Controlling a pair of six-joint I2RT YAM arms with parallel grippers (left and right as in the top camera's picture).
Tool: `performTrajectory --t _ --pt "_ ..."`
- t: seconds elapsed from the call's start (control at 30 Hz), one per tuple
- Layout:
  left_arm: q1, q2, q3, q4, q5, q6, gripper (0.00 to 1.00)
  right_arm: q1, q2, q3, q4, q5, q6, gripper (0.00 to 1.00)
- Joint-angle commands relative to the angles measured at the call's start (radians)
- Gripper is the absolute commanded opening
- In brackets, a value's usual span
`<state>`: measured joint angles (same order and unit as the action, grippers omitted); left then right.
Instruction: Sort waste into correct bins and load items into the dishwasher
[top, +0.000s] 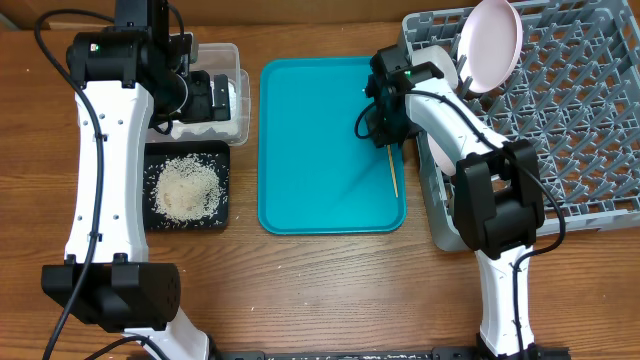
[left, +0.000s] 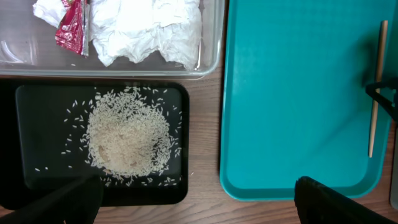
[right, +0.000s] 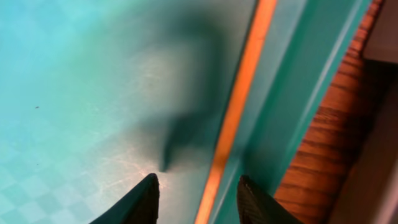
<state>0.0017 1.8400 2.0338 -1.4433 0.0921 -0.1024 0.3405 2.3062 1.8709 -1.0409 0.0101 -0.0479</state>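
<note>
the right gripper (right: 205, 200) hangs low over the teal tray (right: 74, 87), jaws parted, clamping nothing. the chopstick (right: 241, 99) lies flat by the tray's right rim, running from the frame's upper middle down between the two fingertips, with a gap either side. the left gripper (left: 196, 200) is spread wide near the clear bin.

You see one chopstick (top: 393, 172) lying along the right edge of the teal tray (top: 310, 150), with your right hand (top: 384, 130) over its far end. Rice (top: 186, 187) sits heaped in the black tray (top: 218, 215) toward the desk's (top: 330, 290) left edge. A plate (top: 490, 45) stands upright in the grey rack (top: 580, 130).
</note>
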Motion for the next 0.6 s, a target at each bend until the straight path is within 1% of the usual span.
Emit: performTrajectory --t 0.0,0.1,0.23,0.43,0.57 --pt "-0.003 -0.019 0.015 0.004 -0.006 0.001 1.00 0.014 -0.005 -0.006 -0.001 -0.030 -0.010 0.40" --pt "-0.003 -0.019 0.015 0.004 -0.007 0.001 1.00 0.014 -0.002 -0.019 0.004 -0.035 -0.008 0.36" --pt "-0.003 -0.019 0.015 0.004 -0.007 0.001 1.00 0.013 -0.002 -0.044 0.009 -0.035 -0.005 0.33" --pt "-0.003 -0.019 0.015 0.004 -0.007 0.001 1.00 0.013 -0.002 -0.098 0.023 -0.011 -0.005 0.33" --pt "-0.003 -0.019 0.015 0.004 -0.007 0.001 1.00 0.013 -0.002 -0.099 0.026 -0.011 -0.005 0.33"
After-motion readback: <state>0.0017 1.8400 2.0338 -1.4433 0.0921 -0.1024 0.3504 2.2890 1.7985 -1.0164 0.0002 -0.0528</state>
